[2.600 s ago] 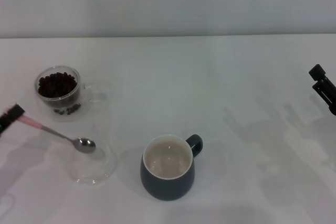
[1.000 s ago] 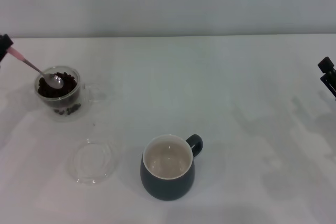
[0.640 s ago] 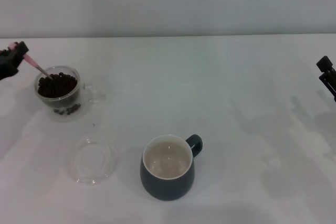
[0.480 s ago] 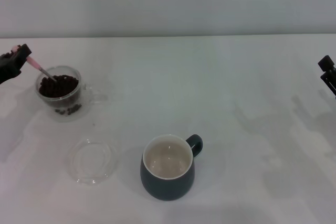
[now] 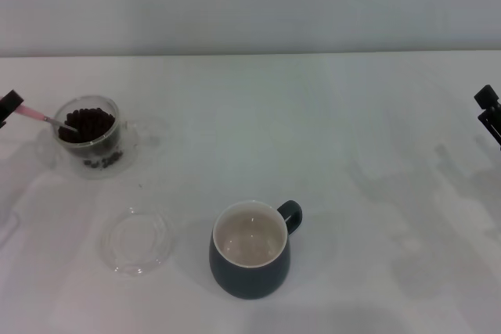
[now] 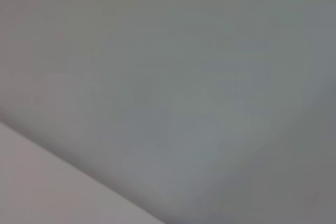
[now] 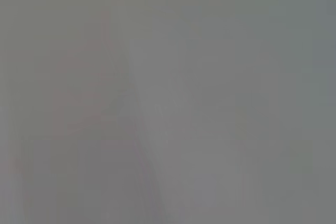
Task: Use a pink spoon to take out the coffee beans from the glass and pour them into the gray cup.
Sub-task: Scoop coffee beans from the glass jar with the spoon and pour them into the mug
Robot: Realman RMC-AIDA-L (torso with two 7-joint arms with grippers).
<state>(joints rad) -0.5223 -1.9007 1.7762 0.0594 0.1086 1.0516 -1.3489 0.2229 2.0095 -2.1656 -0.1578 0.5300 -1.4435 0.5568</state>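
The left gripper (image 5: 9, 104), just left of the glass (image 5: 88, 135), has its jaws clenched on the pink spoon (image 5: 45, 117), whose bowl lies in the coffee beans (image 5: 90, 123); the gray cup (image 5: 250, 249) stands well apart on the tabletop (image 5: 352, 162), and the right gripper (image 5: 488, 115) is parked far right, jaw state indiscernible.

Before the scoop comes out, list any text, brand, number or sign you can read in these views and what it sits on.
None: no word, label, number or sign shows in any view.
The glass, gray cup, pink spoon, clear dish and table are all unmarked.
The left gripper and right gripper show only plain black parts at the frame edges.
Both wrist views show only blank surface.
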